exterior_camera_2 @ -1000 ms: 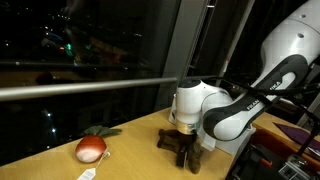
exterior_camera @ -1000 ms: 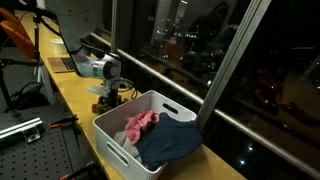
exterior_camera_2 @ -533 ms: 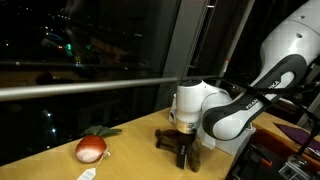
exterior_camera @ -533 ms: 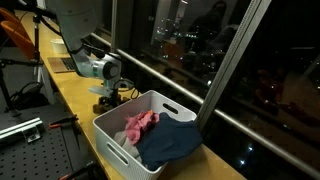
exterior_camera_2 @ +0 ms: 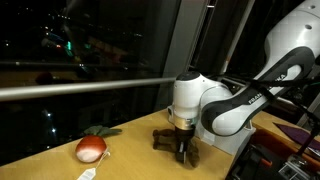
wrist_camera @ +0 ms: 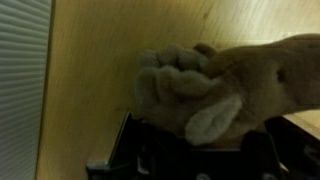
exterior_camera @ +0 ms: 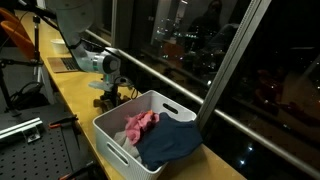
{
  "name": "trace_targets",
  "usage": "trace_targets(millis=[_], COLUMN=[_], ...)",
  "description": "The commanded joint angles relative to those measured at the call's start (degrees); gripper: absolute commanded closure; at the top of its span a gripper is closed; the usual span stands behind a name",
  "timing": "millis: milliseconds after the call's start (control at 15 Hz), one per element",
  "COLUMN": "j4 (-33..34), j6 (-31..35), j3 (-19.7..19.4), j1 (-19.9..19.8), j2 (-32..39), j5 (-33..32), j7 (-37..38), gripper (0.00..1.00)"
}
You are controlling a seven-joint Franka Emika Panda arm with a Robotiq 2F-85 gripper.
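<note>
A tan plush toy [wrist_camera: 200,85] with a pale ear fills the wrist view, lying on the wooden tabletop [wrist_camera: 90,60]. My gripper [wrist_camera: 195,138] is shut on it, and its dark fingers show only at the bottom edge. In both exterior views the gripper [exterior_camera: 108,95] [exterior_camera_2: 181,150] points straight down at the table. The toy [exterior_camera_2: 163,140] shows as a dark lump between and beside the fingers. Whether the toy still touches the table I cannot tell.
A white basket [exterior_camera: 171,103] with a pink cloth [exterior_camera: 139,124] and a blue cloth [exterior_camera: 168,140] stands just beside the gripper. A red onion-like ball [exterior_camera_2: 90,150] lies farther along the table. A metal rail [exterior_camera_2: 80,90] and a dark window run behind.
The jaws have gone from wide open to shut on the plush toy. The wrist has risen slightly.
</note>
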Motion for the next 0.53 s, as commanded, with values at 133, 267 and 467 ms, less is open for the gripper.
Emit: trace_targets(millis=[133,267,467], j4=[0.24,0.82,-1.56], j6=[-12.8,-18.14,-24.56], j3=[-0.61,-0.18,0.28], j1=[4.17,4.56,3.11], j2=[-9.78,-13.33,-21.31], j5=[-2.65,-4.08,-6.41], j7=[2.94,4.12,5.41], gripper=[1.0,1.0,1.0])
